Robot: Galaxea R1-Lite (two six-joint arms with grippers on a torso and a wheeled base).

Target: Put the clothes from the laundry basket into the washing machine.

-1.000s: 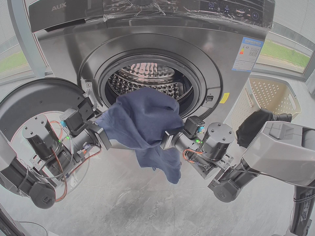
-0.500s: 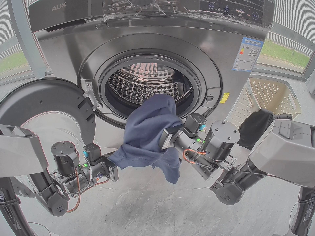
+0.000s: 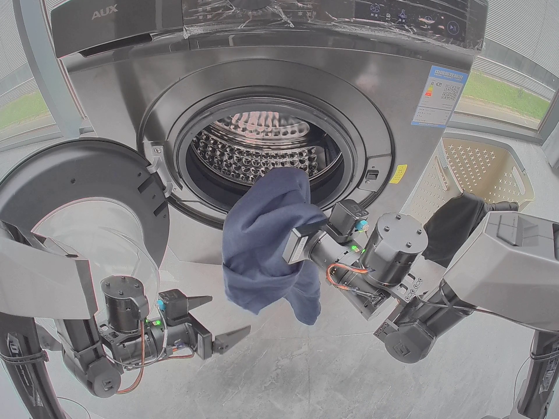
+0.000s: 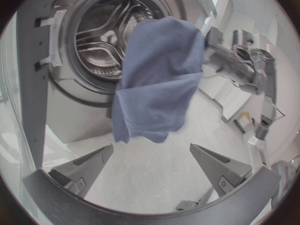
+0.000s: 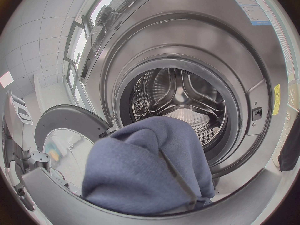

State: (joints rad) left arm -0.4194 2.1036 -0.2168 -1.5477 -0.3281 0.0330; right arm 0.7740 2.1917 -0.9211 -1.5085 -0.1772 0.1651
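Navy fabric covers the fingers of the right gripper (image 3: 286,235); we read them as clamped on the navy garment (image 3: 262,228), which hangs bunched from that gripper. The garment sits in front of the lower edge of the drum opening (image 3: 256,141), its hem hanging free above the floor (image 3: 303,368). The left gripper (image 3: 230,313) is low, below and left of the garment and apart from it. Its fingers (image 4: 93,160) are spread wide with nothing between them. The washing machine (image 3: 378,88) stands behind, with its door (image 3: 75,176) swung open leftward. The laundry basket (image 3: 483,170) stands at right, a dark garment (image 3: 448,222) draped over its rim.
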